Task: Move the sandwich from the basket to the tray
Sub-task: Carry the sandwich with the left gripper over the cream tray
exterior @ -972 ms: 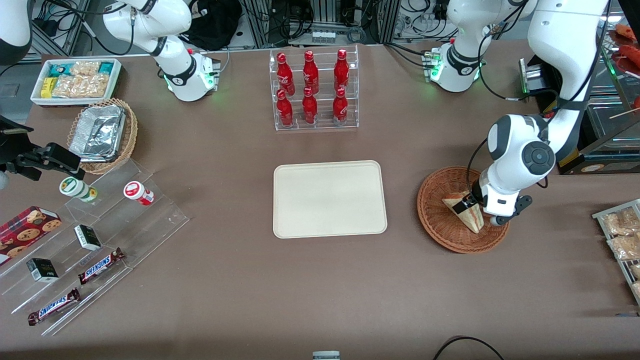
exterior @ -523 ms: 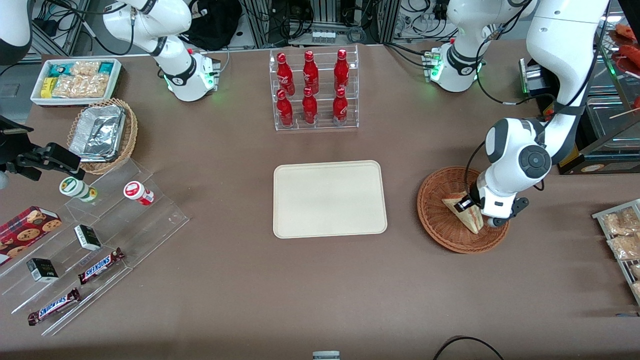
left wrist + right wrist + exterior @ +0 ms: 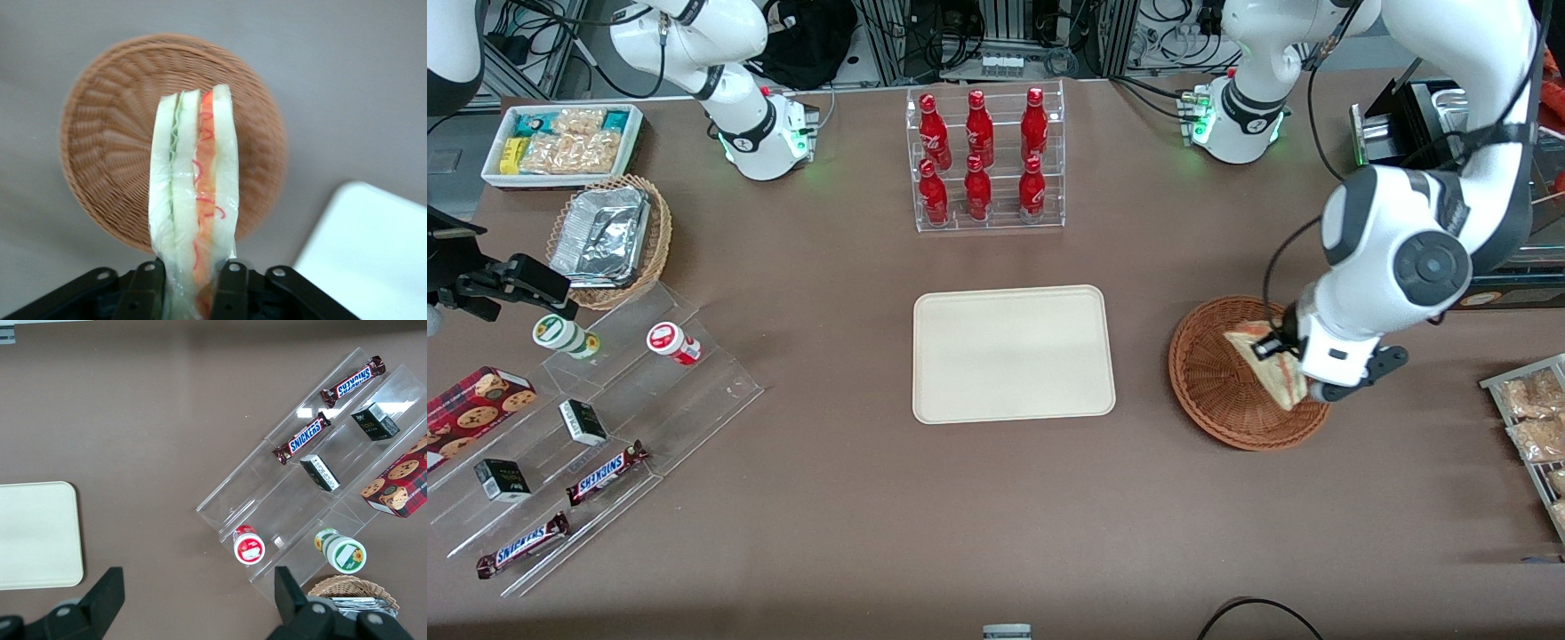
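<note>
My gripper is shut on the sandwich, a plastic-wrapped white-bread wedge with a red-orange and green filling stripe. It hangs lifted above the round reddish-brown wicker basket. In the left wrist view the sandwich stands clamped between the two black fingers, with the gripper over the basket, which holds nothing else. The cream tray lies flat at the table's middle, apart from the basket; its corner shows beside the basket.
A clear rack of red bottles stands farther from the front camera than the tray. Toward the parked arm's end lie a tan basket with foil containers, a white snack bin and an acrylic stand with candy bars. Snack packets sit at the working arm's end.
The gripper has risen with the sandwich, lifting it out of the basket. The arm's wrist has moved up and slightly toward the working arm's end.
</note>
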